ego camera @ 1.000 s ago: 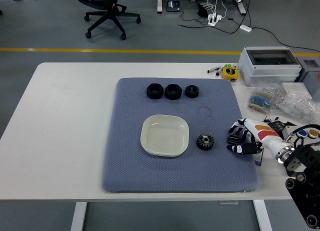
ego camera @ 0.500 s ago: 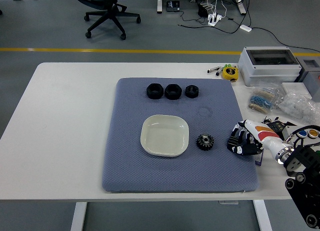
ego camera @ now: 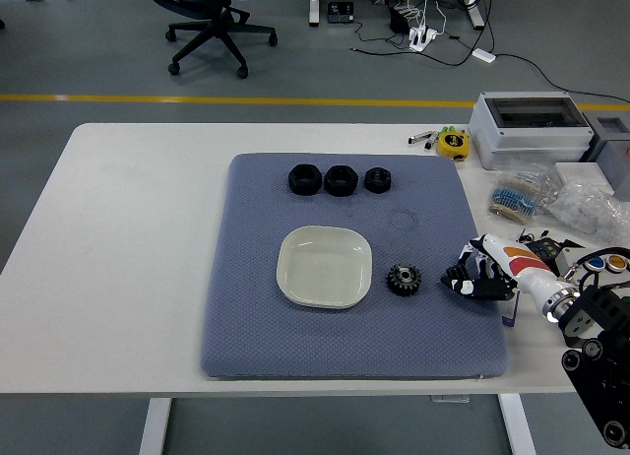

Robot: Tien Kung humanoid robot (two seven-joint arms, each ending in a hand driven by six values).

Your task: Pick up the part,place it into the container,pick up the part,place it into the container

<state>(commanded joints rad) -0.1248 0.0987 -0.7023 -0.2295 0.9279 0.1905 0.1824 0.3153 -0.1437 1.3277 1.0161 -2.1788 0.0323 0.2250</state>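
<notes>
A small black gear [ego camera: 404,279] lies on the blue-grey mat [ego camera: 295,347], just right of the cream square dish [ego camera: 325,266], which holds nothing. Three black ring-shaped parts [ego camera: 340,179] sit in a row at the mat's far side. My right hand [ego camera: 474,275] hovers low over the mat's right edge, a short gap to the right of the gear, its fingers [ego camera: 461,281] curled and pointing toward the gear, holding nothing. My left arm is out of the picture.
On the table right of the mat are a grey plastic box [ego camera: 532,128], bags of small parts [ego camera: 581,204], a yellow tape measure [ego camera: 453,142] and a controller with coloured buttons [ego camera: 602,263]. An office chair [ego camera: 209,22] stands on the floor beyond the table.
My right hand's fingers have curled in from a spread pose and the hand has dropped slightly, its fingertips nearer the gear. Parts and dish have not moved.
</notes>
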